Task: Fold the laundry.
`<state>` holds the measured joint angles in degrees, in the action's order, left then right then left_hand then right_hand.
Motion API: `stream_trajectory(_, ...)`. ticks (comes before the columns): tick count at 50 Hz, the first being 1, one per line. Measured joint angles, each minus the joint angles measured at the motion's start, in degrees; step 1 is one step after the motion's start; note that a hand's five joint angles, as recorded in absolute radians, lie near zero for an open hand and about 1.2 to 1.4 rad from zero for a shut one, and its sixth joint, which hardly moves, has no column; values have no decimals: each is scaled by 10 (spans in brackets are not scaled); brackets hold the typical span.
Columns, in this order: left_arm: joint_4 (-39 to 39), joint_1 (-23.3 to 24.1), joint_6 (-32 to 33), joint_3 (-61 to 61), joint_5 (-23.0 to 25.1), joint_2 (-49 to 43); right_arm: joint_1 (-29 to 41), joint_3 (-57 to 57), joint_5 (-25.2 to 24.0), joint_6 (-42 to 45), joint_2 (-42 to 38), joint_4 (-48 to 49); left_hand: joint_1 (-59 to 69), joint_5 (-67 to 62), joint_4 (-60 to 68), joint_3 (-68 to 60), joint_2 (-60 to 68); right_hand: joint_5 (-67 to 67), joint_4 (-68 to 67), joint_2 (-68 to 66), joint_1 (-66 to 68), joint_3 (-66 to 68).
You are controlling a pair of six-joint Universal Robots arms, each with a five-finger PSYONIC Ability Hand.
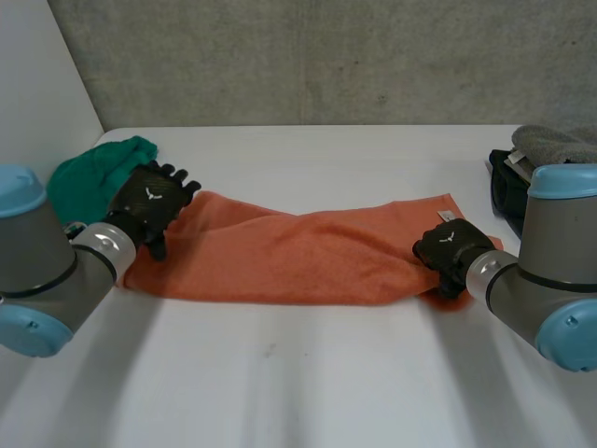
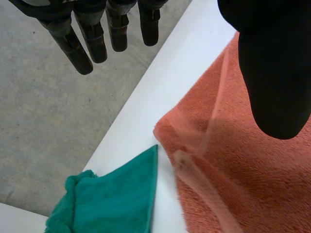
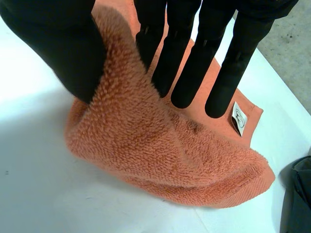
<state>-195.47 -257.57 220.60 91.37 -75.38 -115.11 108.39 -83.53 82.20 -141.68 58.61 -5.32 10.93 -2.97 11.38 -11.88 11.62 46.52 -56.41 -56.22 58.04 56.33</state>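
Pinching a bunched fold at the right end of the long orange terry towel [image 1: 298, 257], the right hand [image 1: 448, 250] grips it btwn thumb & fingers. Mid-left of frame, the left hand [image 1: 154, 201] sits over the towel's far corner, fingers straight, holding nothing. Towel spans frame centre, seemingly folded once lengthwise; crosswise folds remain. Crumpled green cloth [image 1: 93, 173], upper left, not yet folded.

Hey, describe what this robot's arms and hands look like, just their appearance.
The left arm and right arm are thick grey tubes with round light-blue caps at the joints. A silver ring sits at each wrist. The left hand and right hand are matte black, with slim round-tipped fingers, a broader thumb and a small white mark on the back.
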Motion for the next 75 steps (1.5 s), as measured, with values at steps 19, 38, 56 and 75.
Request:
stream_trajectory(19,359,9,-119,-374,-122,-178,20,-36,-6,-3,26,-19,67,-48,65,-56,59,-72,64,59,-86,-62)
stream_trajectory(38,416,26,-120,-421,-218,-239,19,-41,-1,8,27,-22,255,-232,249,-244,246,-72,64,59,-86,-62)
stream_trajectory(56,389,26,-109,-421,-259,-242,25,-47,-5,8,38,-28,556,-539,566,-556,564,-72,64,59,-86,-62)
stream_trajectory(75,288,83,-132,-354,-193,-21,2,1,-99,110,114,-236,557,-539,571,-560,567,-410,395,385,-402,-397)
